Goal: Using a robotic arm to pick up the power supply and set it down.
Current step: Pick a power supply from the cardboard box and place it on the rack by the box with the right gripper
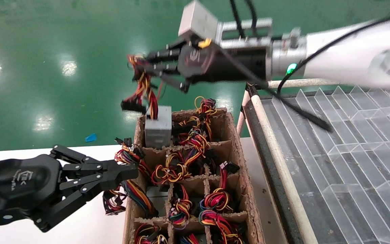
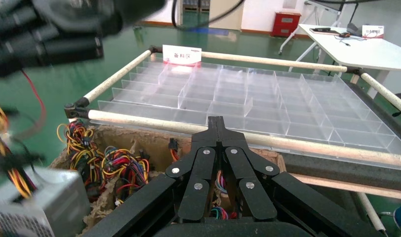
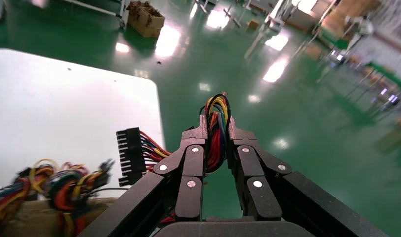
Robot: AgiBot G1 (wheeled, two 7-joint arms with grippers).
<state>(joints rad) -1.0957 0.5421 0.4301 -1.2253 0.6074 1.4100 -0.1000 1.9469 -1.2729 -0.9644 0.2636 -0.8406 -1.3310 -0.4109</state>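
Wires were what your right end effector (image 1: 139, 73) had clenched, the red-yellow-black bundle (image 3: 217, 129) pinched between its fingertips (image 3: 202, 129). Power supply (image 1: 158, 127), a small grey metal box, dangled below, partly over the back corner cell of the cardboard crate (image 1: 245, 189). Your left end effector (image 1: 132, 171) sat closed and empty beside the crate over the white desk (image 1: 90, 220).

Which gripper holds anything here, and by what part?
The right gripper holds the power supply by its wire bundle, not its grey box. The left gripper is shut, holding nothing.
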